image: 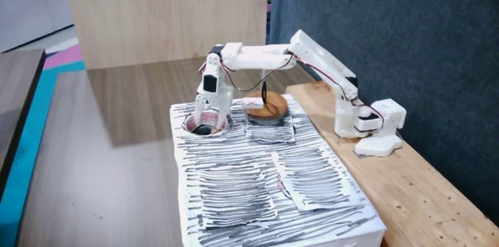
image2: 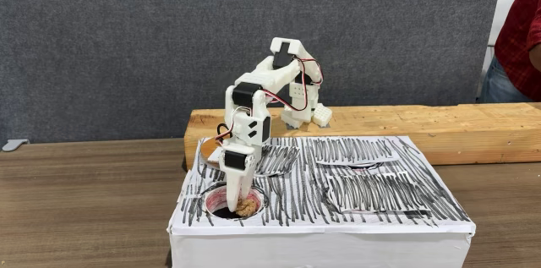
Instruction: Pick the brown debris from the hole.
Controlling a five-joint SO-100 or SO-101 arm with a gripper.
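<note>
Jaws could not be read as parted or shut in either fixed view, since the gripper (image2: 239,206) pointed straight down with its fingertips sunk in the hole (image2: 213,197); a tan-brown lump, the brown debris (image2: 248,207), sat at the gripper's tip just inside the hole's rim, touching or nearly touching the fingers, though whether it was clamped could not be told.

Going left to right in the fixed view facing the box's front: the hole lay near the front left corner of the white box (image2: 321,238), its pinkish-red scribbled rim showing around the gripper; the white arm (image2: 254,116) rose above it and folded back toward its base (image2: 306,114), which stood on the wooden plank (image2: 406,124) along the box's rear edge; black scribbled lines (image2: 372,190) covered the box's top toward its right edge; a person's red sleeve (image2: 522,31) showed at the far right.

In the fixed view from above and to the side, the gripper (image: 204,125) stood in the hole (image: 189,122) near the far left corner of the box (image: 257,192); just right of it, at the far edge, lay a round wooden disc (image: 267,107) with a thin dark upright stick (image: 263,91); the arm's base (image: 366,118) stood further right on the plank (image: 421,192).
</note>
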